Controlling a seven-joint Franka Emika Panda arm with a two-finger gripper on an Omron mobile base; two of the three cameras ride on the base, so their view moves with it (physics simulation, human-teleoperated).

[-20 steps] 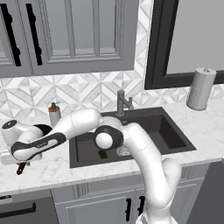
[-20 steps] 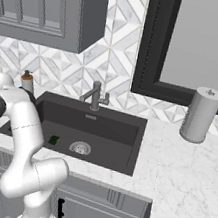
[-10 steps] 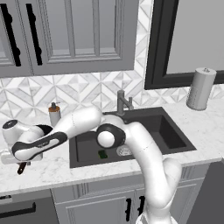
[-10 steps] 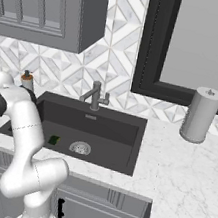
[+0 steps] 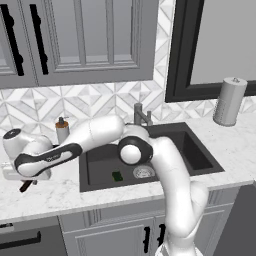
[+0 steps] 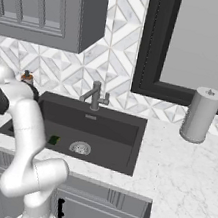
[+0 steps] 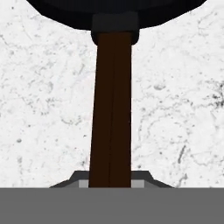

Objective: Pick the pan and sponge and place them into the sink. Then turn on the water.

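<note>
In the hand view the black pan (image 7: pixel 114 12) is held just above the white marble, and its long reddish-brown handle (image 7: pixel 111 109) runs down between my fingertips. My gripper (image 7: pixel 110 181) is shut on that handle. Seen from the left base, the gripper (image 5: pixel 22 179) sits low over the counter at the far left, with the handle's end (image 5: pixel 25 186) poking out below the hand and the pan's body hidden behind it. The green sponge (image 5: pixel 117 176) (image 6: pixel 53 140) lies on the floor of the dark sink (image 5: pixel 100 152) (image 6: pixel 122 133), beside the silver drain. The grey faucet (image 5: pixel 141 116) (image 6: pixel 95 97) stands behind the basin, with no water running.
A brown-and-white soap dispenser (image 5: pixel 62 130) (image 6: pixel 27 76) stands at the back, left of the sink and close to my forearm. A grey paper towel roll (image 5: pixel 229 101) (image 6: pixel 200 115) stands on the right counter. Wall cabinets hang above the left side.
The jaws have pinched in a touch tighter on the pan handle. The arm and the pan have risen a little.
</note>
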